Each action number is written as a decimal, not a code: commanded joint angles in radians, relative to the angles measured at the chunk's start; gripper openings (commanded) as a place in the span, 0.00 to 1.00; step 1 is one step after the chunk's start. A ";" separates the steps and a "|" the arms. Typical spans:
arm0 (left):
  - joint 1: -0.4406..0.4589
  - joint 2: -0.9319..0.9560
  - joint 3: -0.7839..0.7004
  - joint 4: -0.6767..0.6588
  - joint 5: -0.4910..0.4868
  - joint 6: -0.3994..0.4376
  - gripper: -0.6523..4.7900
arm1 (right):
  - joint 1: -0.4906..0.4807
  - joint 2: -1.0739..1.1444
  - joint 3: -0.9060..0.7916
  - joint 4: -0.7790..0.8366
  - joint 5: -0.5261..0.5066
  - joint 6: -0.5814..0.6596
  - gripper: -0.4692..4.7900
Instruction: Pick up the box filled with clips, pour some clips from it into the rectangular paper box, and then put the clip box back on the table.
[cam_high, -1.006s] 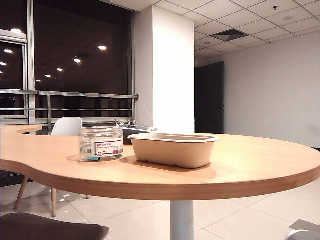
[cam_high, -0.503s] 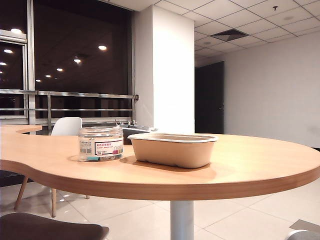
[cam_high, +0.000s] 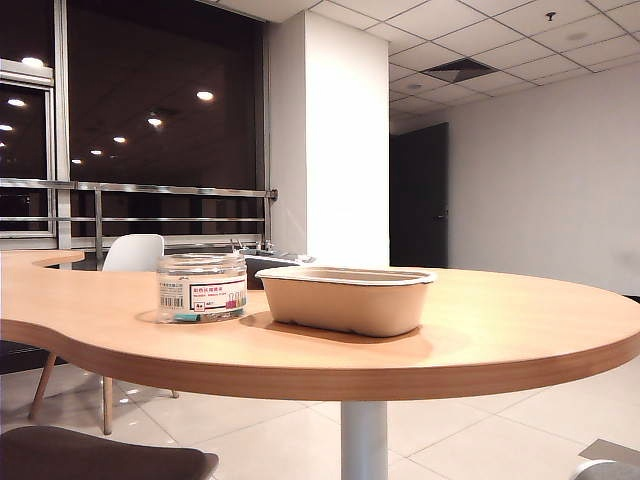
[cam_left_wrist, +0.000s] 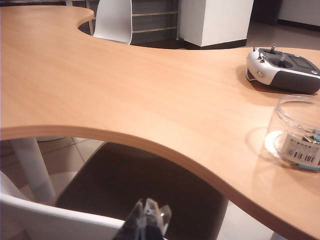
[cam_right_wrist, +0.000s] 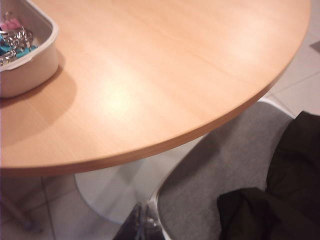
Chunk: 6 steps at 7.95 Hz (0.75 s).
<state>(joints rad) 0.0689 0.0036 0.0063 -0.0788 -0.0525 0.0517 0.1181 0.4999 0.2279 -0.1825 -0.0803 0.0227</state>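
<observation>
Both our grippers, left (cam_left_wrist: 148, 216) and right (cam_right_wrist: 142, 220), hang closed off the table (cam_high: 480, 330). The clip box (cam_high: 201, 288) stands beside the paper box (cam_high: 345, 299), which holds clips (cam_right_wrist: 14, 37).

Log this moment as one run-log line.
jar: on table | tray: holds clips | left claw: shut, off table | right claw: shut, off table

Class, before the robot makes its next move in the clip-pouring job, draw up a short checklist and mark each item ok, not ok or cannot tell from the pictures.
1. Clip jar stands upright on the table: ok.
2. Paper tray sits beside the jar, upright: ok.
3. Clips lie in the tray: ok, pink and blue ones show.
4. Left gripper is shut, off the table's edge, holding nothing: ok.
5. Right gripper is beyond the table's edge, clear of the tray: ok; open or shut: cannot tell.
6. Remote control lies beyond the jar, apart from it: ok.
</observation>
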 joint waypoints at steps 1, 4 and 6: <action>0.002 -0.001 0.001 0.009 0.004 0.000 0.12 | -0.008 -0.315 -0.090 0.007 0.086 0.003 0.09; 0.001 -0.001 0.001 0.006 0.004 0.000 0.12 | -0.013 -0.496 -0.196 0.060 0.089 0.003 0.09; 0.002 -0.001 0.001 0.005 0.008 0.000 0.12 | -0.020 -0.498 -0.224 0.073 0.117 0.006 0.09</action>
<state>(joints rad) 0.0692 0.0036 0.0067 -0.0818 -0.0490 0.0517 0.1001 0.0032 0.0059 -0.1192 0.0078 0.0257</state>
